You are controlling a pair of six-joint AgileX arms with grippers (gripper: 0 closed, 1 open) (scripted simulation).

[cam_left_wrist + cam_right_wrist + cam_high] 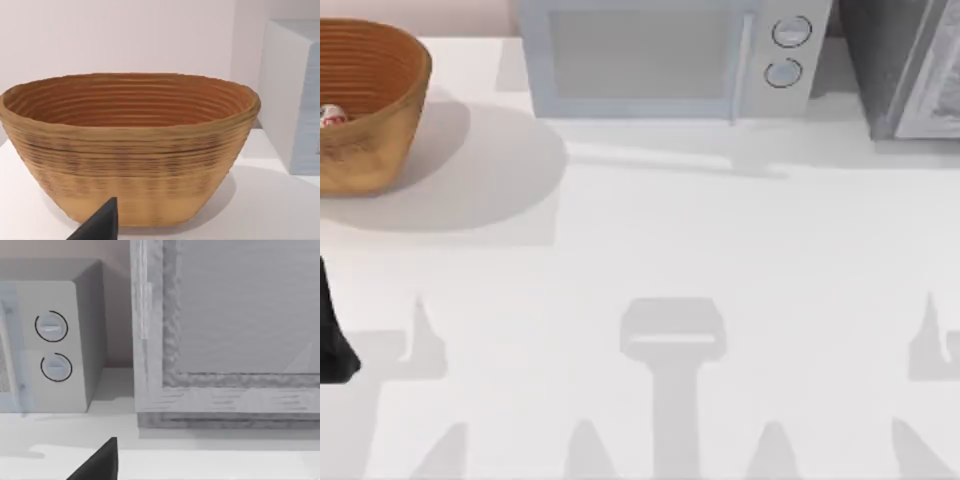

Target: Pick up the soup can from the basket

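Observation:
The basket (380, 130), a round orange-brown wicker bowl, stands at the table's far left and is cut off by the top view's edge. Inside it, a small red and white bit of the soup can (330, 115) peeks out at that edge. My left arm (332, 340) is a dark shape at the left edge, nearer the front than the basket and apart from it. In the left wrist view the basket (130, 150) stands upright and close, its wall hiding the can, with a dark tip of my left gripper (100, 225) low in front of it. A dark tip of my right gripper (100, 462) hangs over the table.
A pale microwave (660, 55) stands at the back centre, and a grey cabinet (910, 65) sits at the back right. The right wrist view faces the microwave's knobs (50, 345) and the cabinet's framed door (225, 340). Bare white tabletop (720, 240) lies in front of them.

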